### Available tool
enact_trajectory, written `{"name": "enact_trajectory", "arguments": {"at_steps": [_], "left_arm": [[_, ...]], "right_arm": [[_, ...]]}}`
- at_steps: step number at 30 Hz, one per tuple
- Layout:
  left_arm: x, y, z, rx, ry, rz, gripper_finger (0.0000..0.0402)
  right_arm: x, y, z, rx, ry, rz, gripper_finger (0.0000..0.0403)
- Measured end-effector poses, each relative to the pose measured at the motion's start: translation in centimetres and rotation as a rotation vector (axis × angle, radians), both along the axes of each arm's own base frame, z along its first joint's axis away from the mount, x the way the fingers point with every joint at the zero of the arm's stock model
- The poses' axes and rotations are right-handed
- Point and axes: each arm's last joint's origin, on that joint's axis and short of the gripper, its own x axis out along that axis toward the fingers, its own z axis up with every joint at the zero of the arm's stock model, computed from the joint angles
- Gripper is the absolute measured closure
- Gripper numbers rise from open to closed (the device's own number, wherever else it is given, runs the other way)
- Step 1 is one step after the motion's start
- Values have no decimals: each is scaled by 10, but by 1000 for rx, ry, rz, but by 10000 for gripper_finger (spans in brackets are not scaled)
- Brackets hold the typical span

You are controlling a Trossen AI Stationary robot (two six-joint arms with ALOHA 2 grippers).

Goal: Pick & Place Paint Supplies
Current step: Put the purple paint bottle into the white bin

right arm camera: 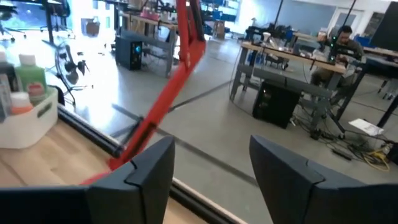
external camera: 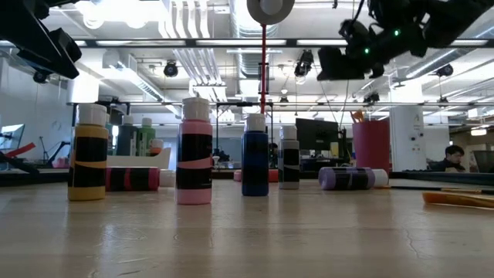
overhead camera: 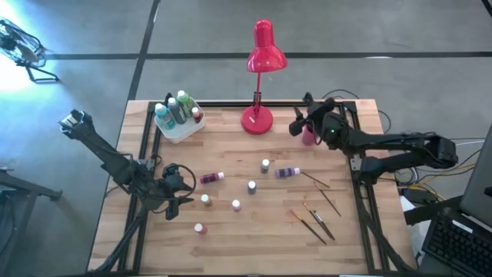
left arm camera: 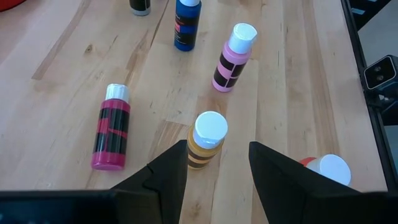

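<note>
Several small white-capped paint bottles stand on the wooden table. A yellow one (left arm camera: 204,142) (overhead camera: 206,199) stands just beyond the tips of my open left gripper (left arm camera: 217,158) (overhead camera: 183,192), untouched. A pink (left arm camera: 232,57), a blue (left arm camera: 186,25) and a red bottle (left arm camera: 328,169) stand around it. A magenta bottle (left arm camera: 111,134) (overhead camera: 211,178) and a purple one (overhead camera: 287,172) lie on their sides. Thin brushes (overhead camera: 315,221) lie toward the near right. My right gripper (right arm camera: 211,165) (overhead camera: 298,123) hangs open and empty in the air beside the pink cup (overhead camera: 310,138), which holds brushes (external camera: 357,117).
A white tray (overhead camera: 178,128) at the far left holds more bottles. A red desk lamp (overhead camera: 258,117) stands at the far middle, close to my right gripper. Black rails (overhead camera: 144,146) run along the table's sides. Bare wood (overhead camera: 254,238) lies along the near edge.
</note>
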Motion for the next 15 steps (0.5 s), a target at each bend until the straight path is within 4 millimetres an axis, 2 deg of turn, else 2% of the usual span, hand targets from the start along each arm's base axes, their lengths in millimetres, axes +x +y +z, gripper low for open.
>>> {"name": "enact_trajectory", "arguments": {"at_steps": [8,15], "left_arm": [[0,0,0,0,0,0,225],[0,0,0,1,0,1,225]], "right_arm": [[4,11,45,46,116,54,205],[9,39,66,102,226,165,226]]}}
